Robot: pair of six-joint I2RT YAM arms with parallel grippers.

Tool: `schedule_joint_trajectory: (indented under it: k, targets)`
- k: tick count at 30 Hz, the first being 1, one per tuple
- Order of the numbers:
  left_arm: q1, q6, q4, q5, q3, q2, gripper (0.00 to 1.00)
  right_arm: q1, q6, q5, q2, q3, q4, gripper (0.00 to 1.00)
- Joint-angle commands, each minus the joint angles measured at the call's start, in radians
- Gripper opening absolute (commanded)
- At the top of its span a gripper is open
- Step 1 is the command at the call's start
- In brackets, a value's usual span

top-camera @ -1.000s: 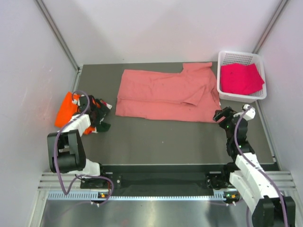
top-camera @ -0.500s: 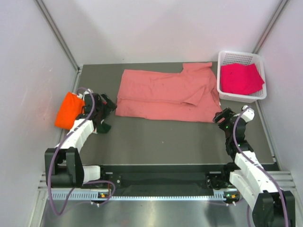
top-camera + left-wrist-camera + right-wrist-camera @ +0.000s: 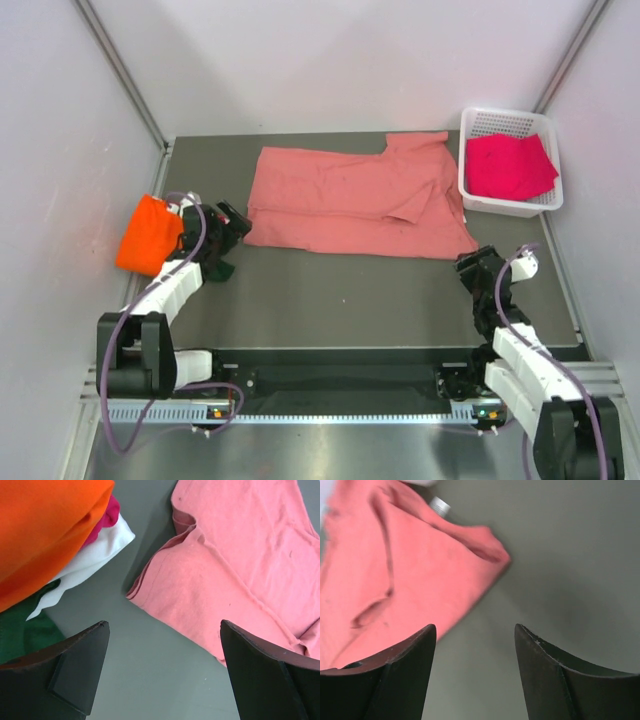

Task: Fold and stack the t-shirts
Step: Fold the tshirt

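Note:
A salmon-pink t-shirt lies partly folded across the back middle of the table. At the left edge a folded orange t-shirt tops a small pile. A magenta t-shirt lies in the white basket. My left gripper is open between the pile and the pink shirt's near left corner, holding nothing. Just off the pink shirt's near right corner, my right gripper is open over bare mat.
Under the orange t-shirt show magenta, white and green cloth layers. The basket stands at the back right corner. White walls close in both sides. The dark mat stretches bare in front of the pink shirt.
My left gripper has left the orange pile and swung right toward the pink shirt's corner. My right gripper has drawn back toward me and its jaws have narrowed a little.

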Motion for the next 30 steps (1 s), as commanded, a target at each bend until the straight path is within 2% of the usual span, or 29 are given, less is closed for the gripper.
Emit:
schedule_joint_trajectory:
  k: [1, 5, 9, 14, 19, 20, 22, 23, 25, 30]
  targets:
    - [-0.004, -0.011, 0.093, 0.008, -0.007, 0.021, 0.96, 0.006, 0.117, 0.031, 0.100, 0.019, 0.092, 0.64]
    - [-0.012, -0.004, 0.089, 0.017, -0.004, 0.026, 0.96, -0.002, 0.183, 0.015, 0.296, 0.051, 0.166, 0.64]
    - [-0.013, 0.005, 0.073, 0.014, -0.004, 0.024, 0.96, -0.005, 0.249, 0.016, 0.439, 0.030, 0.330, 0.59]
    - [-0.015, 0.004, 0.083, 0.026, -0.013, 0.024, 0.95, -0.008, 0.287, 0.048, 0.573, 0.064, 0.353, 0.55]
    - [-0.029, -0.004, 0.033, -0.010, 0.012, 0.055, 0.91, -0.010, 0.260, 0.053, 0.576, 0.133, 0.270, 0.42]
    - [-0.030, -0.002, 0.015, -0.010, 0.021, 0.076, 0.91, -0.014, 0.246, 0.058, 0.568, 0.148, 0.243, 0.32]
    - [-0.036, -0.011, 0.017, -0.010, 0.021, 0.089, 0.91, -0.023, 0.208, 0.079, 0.535, 0.171, 0.188, 0.21]
    - [-0.041, -0.016, 0.028, -0.010, 0.015, 0.097, 0.90, -0.037, 0.198, 0.082, 0.522, 0.173, 0.177, 0.10]
    - [-0.050, -0.027, 0.059, -0.010, 0.001, 0.110, 0.88, -0.056, 0.159, 0.067, 0.496, 0.176, 0.160, 0.01]
    - [-0.079, -0.005, 0.119, -0.007, 0.002, 0.172, 0.77, -0.070, 0.134, 0.058, 0.436, 0.115, 0.176, 0.00]
